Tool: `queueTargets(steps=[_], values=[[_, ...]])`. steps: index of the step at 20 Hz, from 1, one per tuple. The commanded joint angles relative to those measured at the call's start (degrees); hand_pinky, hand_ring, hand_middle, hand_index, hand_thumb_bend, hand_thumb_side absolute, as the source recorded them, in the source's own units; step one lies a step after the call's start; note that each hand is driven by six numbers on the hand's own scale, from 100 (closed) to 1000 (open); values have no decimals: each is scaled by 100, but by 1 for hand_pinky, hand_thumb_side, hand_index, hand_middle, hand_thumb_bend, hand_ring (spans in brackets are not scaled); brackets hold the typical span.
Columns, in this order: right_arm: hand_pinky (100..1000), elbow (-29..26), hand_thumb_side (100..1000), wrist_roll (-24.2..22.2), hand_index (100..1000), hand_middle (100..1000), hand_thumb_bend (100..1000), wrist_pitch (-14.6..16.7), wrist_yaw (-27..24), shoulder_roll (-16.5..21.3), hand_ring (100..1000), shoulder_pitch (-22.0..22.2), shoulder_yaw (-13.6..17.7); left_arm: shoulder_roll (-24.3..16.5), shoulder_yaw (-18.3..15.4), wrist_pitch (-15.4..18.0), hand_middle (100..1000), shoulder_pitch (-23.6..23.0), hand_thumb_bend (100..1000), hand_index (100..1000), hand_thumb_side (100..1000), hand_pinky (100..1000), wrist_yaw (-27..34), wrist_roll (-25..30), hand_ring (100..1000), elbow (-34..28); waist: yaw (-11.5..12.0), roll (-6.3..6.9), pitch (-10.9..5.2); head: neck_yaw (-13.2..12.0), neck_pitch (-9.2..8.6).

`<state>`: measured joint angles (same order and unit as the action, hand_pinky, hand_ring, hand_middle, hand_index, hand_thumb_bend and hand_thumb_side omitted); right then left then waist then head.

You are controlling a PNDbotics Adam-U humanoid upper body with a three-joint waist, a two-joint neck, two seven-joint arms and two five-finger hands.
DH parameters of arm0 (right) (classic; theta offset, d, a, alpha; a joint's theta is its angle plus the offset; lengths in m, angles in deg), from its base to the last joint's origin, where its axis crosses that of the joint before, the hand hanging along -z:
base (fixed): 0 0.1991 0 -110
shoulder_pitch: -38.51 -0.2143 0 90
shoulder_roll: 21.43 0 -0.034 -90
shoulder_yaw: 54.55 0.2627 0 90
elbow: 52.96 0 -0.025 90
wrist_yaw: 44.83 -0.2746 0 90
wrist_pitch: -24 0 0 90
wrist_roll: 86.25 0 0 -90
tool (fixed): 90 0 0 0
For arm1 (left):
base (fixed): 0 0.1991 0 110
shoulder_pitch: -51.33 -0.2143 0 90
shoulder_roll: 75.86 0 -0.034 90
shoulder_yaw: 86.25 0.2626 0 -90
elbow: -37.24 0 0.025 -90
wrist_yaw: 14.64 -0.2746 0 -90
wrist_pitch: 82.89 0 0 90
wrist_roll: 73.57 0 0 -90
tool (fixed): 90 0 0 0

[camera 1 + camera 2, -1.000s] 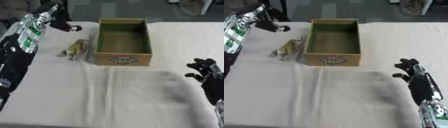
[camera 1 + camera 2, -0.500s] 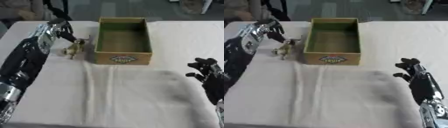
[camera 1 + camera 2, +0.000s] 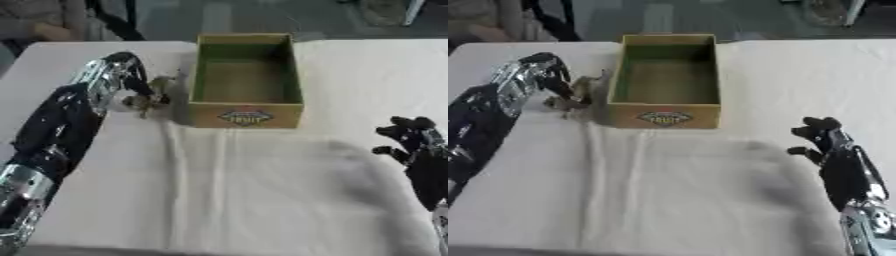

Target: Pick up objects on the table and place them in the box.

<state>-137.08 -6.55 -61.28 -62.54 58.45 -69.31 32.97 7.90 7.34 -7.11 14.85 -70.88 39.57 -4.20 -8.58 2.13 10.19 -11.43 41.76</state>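
Observation:
A small tan toy animal (image 3: pixel 150 96) stands on the white cloth just left of the cardboard box (image 3: pixel 248 116). The box is open on top, has a label on its front wall, and nothing shows inside it. My left hand (image 3: pixel 128 75) reaches in from the lower left and sits right over the toy's rear, touching or nearly touching it. I cannot see whether it grips the toy. My right hand (image 3: pixel 822 136) hovers open at the right, fingers pointing left, holding nothing.
The white tablecloth (image 3: pixel 262 190) has long creases running from the box toward the front edge. Dark chair legs (image 3: pixel 109 20) stand beyond the table's far left edge.
My left hand has come down and nearer to the toy animal. The toy, the box and my right hand stay where they were.

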Motion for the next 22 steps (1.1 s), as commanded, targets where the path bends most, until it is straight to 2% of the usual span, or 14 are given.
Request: queueTargets(steps=[1,6,11,18,22], values=[[590,-73,742,4,762,607,100,-2,26,57,815,-56,9,-78,-61,-27,561,116,824,683,418,522,-151,-66,535,-24,-8,-1,-103,-2,27],[590,-72,742,9,762,607,100,-4,27,58,815,-54,11,-38,-77,-69,592,80,809,701,399,527,-212,-110,555,49,-16,1,-97,0,25],[590,-67,743,9,762,607,100,-7,33,55,815,-52,9,9,-68,-52,593,40,766,707,336,528,-189,-46,555,117,-17,3,-91,4,23],[590,-58,746,11,762,607,100,-6,36,58,815,-55,10,71,-39,134,579,-23,614,705,117,524,-126,288,540,200,-25,-7,-70,3,23],[590,-56,747,16,762,607,100,-4,36,60,815,-62,15,89,-44,251,549,-70,542,693,117,507,-121,548,509,266,-31,-16,-57,6,27]])
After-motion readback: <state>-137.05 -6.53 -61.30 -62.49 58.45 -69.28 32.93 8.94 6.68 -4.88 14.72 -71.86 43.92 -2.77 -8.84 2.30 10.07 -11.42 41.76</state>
